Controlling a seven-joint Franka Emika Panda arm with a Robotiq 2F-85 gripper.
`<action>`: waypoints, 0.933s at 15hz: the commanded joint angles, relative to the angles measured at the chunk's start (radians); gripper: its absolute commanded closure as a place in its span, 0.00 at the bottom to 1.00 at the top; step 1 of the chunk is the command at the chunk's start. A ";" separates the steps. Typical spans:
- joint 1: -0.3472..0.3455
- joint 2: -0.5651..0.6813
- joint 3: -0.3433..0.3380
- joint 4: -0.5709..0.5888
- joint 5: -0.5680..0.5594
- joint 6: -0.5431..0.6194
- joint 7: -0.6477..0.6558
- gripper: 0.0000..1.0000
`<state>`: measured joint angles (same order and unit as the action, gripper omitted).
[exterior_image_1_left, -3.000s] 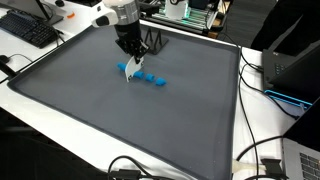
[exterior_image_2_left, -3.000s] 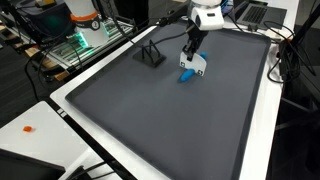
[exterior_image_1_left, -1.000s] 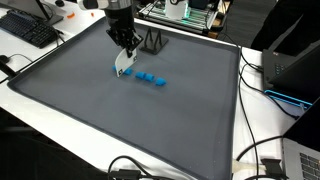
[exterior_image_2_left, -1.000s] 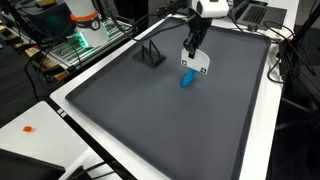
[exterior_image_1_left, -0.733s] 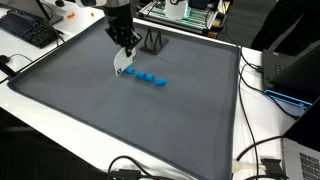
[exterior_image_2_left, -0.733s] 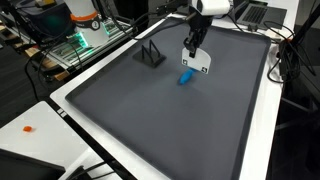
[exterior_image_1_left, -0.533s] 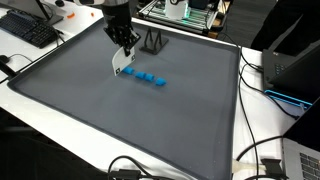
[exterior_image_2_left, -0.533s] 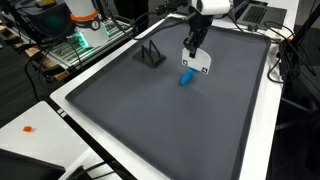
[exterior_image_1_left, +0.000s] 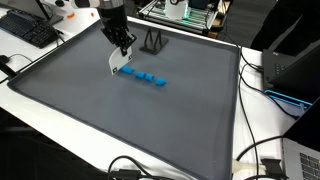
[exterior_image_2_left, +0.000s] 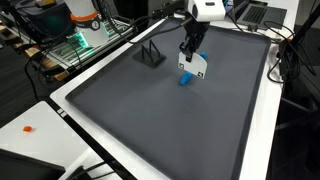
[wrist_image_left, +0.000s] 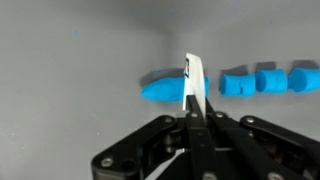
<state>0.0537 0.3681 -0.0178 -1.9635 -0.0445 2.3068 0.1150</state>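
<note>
Where the arm reaches in from twelve o'clock in an exterior view, we see the gripper (exterior_image_1_left: 121, 57) pointing steeply down. Its jaws are pinched tight on a white card (exterior_image_1_left: 119, 67), which is low over the grey mat (exterior_image_1_left: 90, 110); we cannot tell whether the two touch. A short row of small blue blocks (exterior_image_1_left: 150, 78) lies just beside the card, toward four o'clock. The mat looks matte and cloth-like, and a black wire stand (exterior_image_1_left: 152, 42) sits at three o'clock from the gripper.

In an exterior view from another side, we see the wrist upright, the card (exterior_image_2_left: 197, 66) flat and stiff, and the blocks (exterior_image_2_left: 185, 79) just beneath it at seven o'clock.

In the wrist view, the gripper (wrist_image_left: 193, 120) is dark and closed. The card (wrist_image_left: 193, 85) shows edge-on as a thin white blade, with a rounded blue block at nine o'clock and three squarer ones at three o'clock.
</note>
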 joint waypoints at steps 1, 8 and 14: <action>-0.010 0.021 0.000 -0.003 -0.002 -0.011 -0.006 0.99; -0.019 0.053 0.006 -0.036 0.018 0.017 -0.022 0.99; -0.025 0.060 0.012 -0.055 0.036 0.036 -0.037 0.99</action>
<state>0.0467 0.4070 -0.0183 -1.9788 -0.0326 2.3142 0.1065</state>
